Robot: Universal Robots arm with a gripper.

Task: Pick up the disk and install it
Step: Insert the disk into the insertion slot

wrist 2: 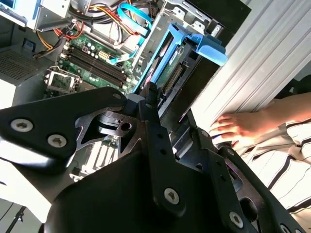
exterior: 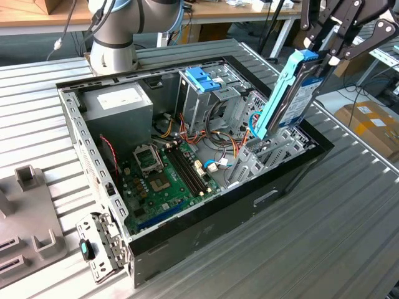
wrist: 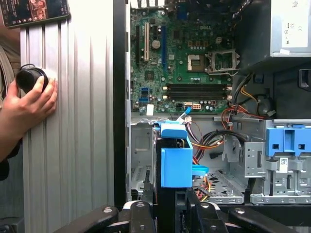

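Black metal linkages of the gripper [exterior: 319,55] are clamped on the upper end of the disk [exterior: 293,99], pinching it across its thickness, so I count the pick-up as done. The drive hangs tilted, label side facing the exterior camera. Its lower end dips just inside the open computer case [exterior: 249,205] at the right end in that view, above the metal drive bay [exterior: 265,156].

In the first wrist view I look straight down the disk [wrist: 176,167] edge-on, and the bay's sheet-metal floor lies beyond it. As far as I can judge the disk is not seated: most of it stands clear above the case rim. So the install is the part left, and I can't tell whether the rails have met their guides.

Farther out inside the case are the green motherboard [exterior: 162,177], a bundle of coloured cables beside the bay, and the blue latch [exterior: 202,80] on the tall drive cage. The grey power-supply box [exterior: 118,106] sits at the far left corner.

The case lies on the ribbed aluminium bench [exterior: 349,243]. A person's hand [wrist 2: 240,127] rests at the bench's outer edge, close to my working zone, so I'd mind it.
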